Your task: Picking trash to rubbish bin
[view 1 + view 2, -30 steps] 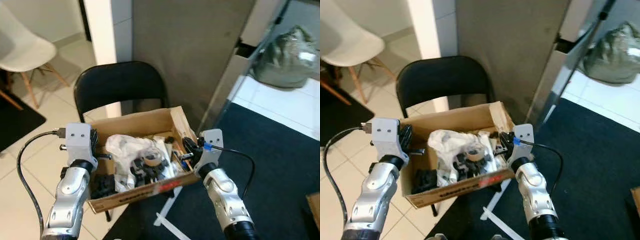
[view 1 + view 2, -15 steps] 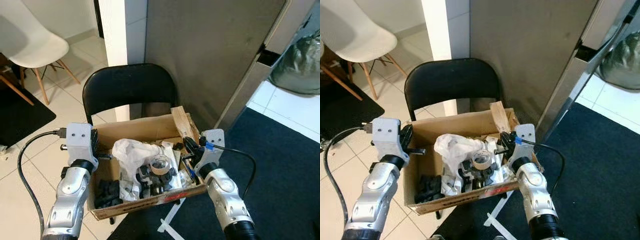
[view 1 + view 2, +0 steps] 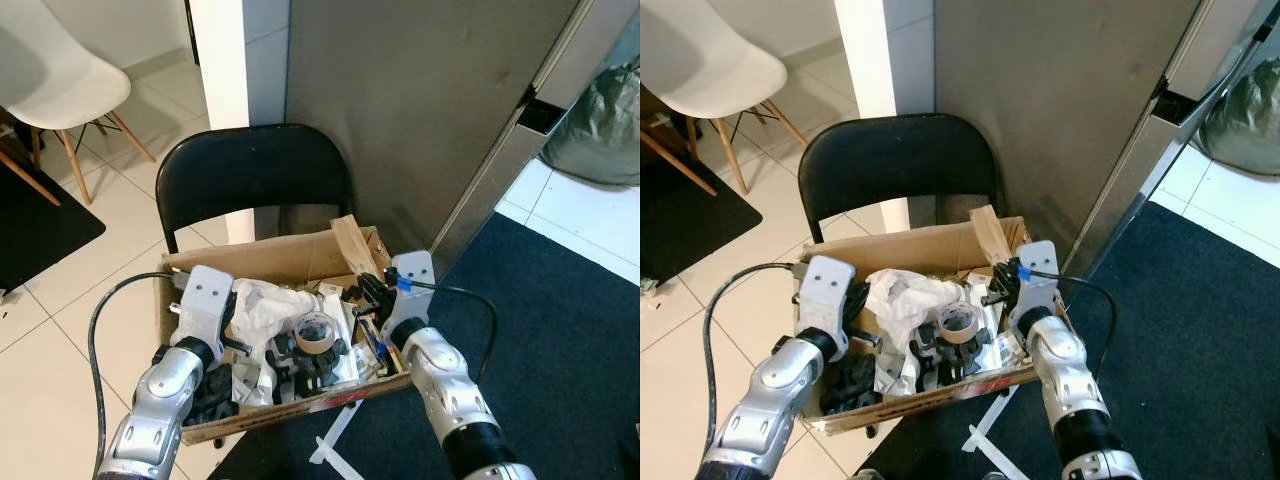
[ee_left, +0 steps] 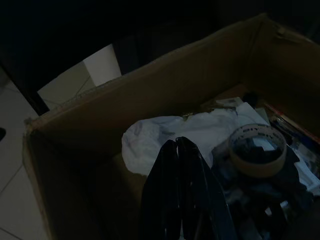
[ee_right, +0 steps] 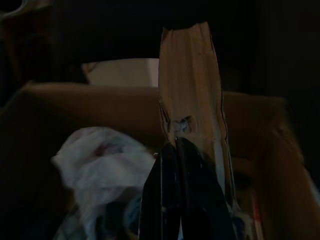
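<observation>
Left end effector [image 4: 180, 142]: black fingers pressed together, nothing between them; it hangs over the left half of the cardboard box [image 3: 255, 258], tips just above the crumpled white plastic bag [image 3: 275, 305].
Right end effector [image 5: 176, 145]: fingers closed on the torn upright cardboard strip, holding it; it sits at the box's right side.
Trash: the white bag, a roll of brown tape [image 3: 312, 331], black plastic parts [image 3: 215, 390] and loose papers all lie inside the box.
Tape roll: rests on the heap near the box's middle, between the two end effectors.
Box: stands on the seat of a black folding chair [image 3: 250, 175].
Surroundings: white tiled floor [image 3: 60, 290], dark blue carpet [image 3: 560, 320], a white chair [image 3: 55, 85] at far left, a grey panel [image 3: 420, 90] behind.
</observation>
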Controlling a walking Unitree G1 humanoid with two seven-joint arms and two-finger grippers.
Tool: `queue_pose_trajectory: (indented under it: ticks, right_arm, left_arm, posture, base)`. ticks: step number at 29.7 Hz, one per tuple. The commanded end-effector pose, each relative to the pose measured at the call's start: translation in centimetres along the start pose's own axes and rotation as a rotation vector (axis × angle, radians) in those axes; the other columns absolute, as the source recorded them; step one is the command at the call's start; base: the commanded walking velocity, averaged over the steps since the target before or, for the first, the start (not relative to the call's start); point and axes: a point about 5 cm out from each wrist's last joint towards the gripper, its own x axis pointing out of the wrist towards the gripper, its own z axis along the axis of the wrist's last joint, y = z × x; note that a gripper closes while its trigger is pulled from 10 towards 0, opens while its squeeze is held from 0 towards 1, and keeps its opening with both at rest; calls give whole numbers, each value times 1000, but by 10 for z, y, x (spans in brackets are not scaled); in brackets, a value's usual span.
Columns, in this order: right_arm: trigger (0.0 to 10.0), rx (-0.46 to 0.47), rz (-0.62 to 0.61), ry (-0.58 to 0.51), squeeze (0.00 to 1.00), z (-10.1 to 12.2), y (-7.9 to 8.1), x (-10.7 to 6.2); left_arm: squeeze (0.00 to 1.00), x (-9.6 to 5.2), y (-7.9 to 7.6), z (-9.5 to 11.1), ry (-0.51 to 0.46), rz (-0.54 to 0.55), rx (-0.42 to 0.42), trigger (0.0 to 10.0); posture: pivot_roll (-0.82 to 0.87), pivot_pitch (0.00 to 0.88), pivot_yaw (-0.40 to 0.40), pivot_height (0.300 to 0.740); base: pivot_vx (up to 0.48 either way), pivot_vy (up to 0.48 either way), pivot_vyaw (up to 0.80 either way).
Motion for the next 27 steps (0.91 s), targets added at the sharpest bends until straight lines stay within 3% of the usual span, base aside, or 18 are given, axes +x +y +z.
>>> queue_pose_trajectory:
  ticks: [1,13,27]
  right_arm:
    - [10000,-49,90,104,0,-15,7,2]
    - [10000,-164,185,172,0,-14,6,13]
    - [10000,-218,108,200,0,-12,-6,19]
  left_arm:
    - [0,-1,-1,-8,49,-45,38,10000]
    - [0,-4,12,-10,64,-25,70,10000]
    - [0,-7,17,-13,80,13,89,10000]
  posture:
    - [58,157,-60,740]
    - [58,165,-72,740]
    - [59,168,-76,740]
  base:
    - [0,0,0]
    - [0,0,0]
    - [0,0,0]
